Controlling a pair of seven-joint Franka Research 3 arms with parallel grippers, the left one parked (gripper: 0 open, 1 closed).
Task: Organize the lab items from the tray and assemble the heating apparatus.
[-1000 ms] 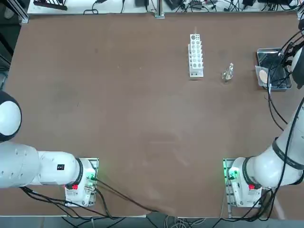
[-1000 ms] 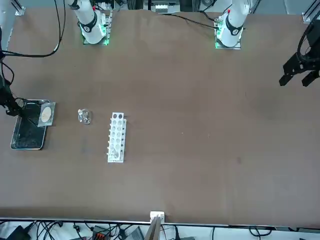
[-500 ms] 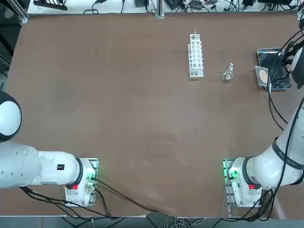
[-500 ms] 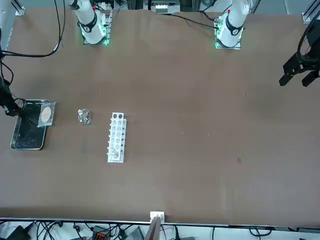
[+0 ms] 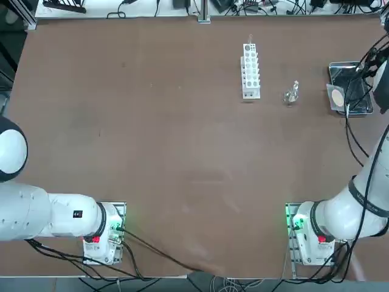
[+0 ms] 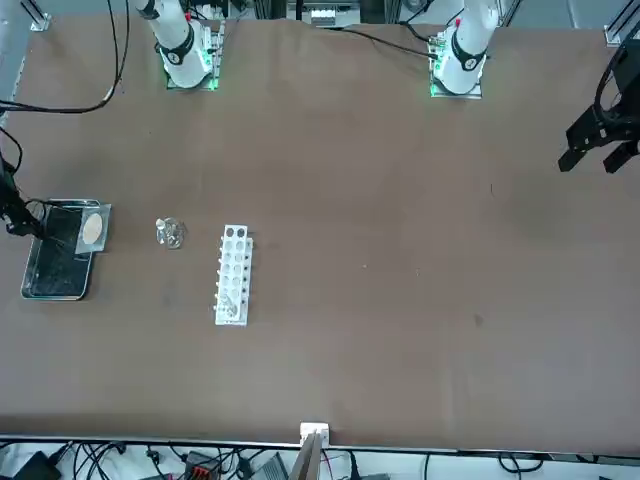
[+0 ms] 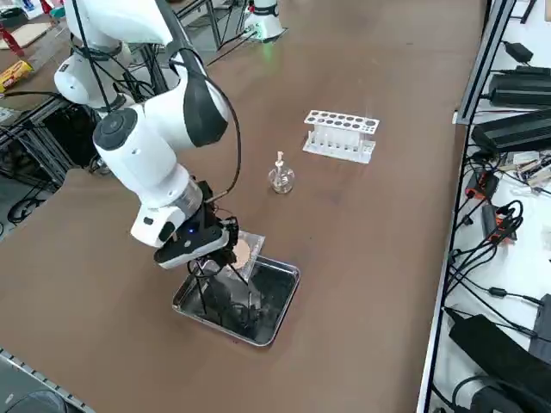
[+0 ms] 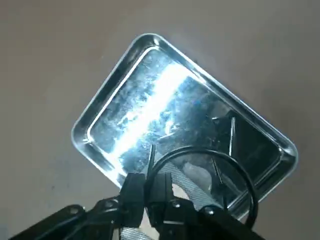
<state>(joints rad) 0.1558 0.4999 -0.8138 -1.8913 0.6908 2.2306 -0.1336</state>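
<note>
My right gripper [image 8: 147, 192] is shut on the ring of the black wire tripod [image 8: 206, 154], right over the shiny silver tray [image 8: 105, 97]. The tripod [image 7: 205, 291] hangs with its legs down into the tray [image 7: 280, 303]; whether its feet touch the bottom I cannot tell. The grey mesh with the tan centre [image 7: 246, 250] leans on the tray's rim beside the gripper [image 7: 209, 256]. In the top view the mesh [image 5: 336, 96] lies at the tray's [image 5: 351, 109] inner edge. The clear glass burner [image 5: 292, 93] stands on the table between tray and rack.
A white test-tube rack [image 5: 250, 70] lies left of the burner in the top view. Cables and black boxes line the table's far edge [image 7: 508, 129]. The tray sits near the table's right edge.
The right gripper has drifted a little toward the table's right edge with the tripod pinched in it. Burner, mesh, tray and rack have stayed put.
</note>
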